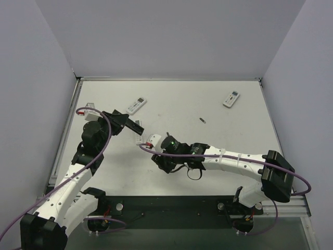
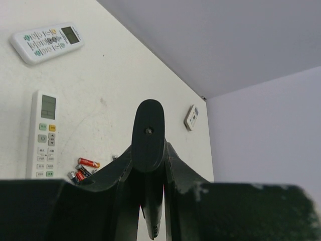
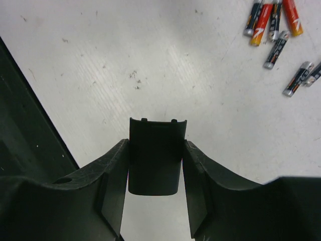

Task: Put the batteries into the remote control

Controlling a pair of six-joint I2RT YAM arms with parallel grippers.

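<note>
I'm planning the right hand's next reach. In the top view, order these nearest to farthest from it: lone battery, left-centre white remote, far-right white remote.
From the right hand:
1. Left-centre white remote, farther back on the table.
2. Lone battery, to its right.
3. Far-right white remote, back right.

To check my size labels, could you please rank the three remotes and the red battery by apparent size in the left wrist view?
1. Remote beside the batteries and top-left remote: alike, unranked.
2. Far remote, probably just distant.
3. Red battery.
</note>
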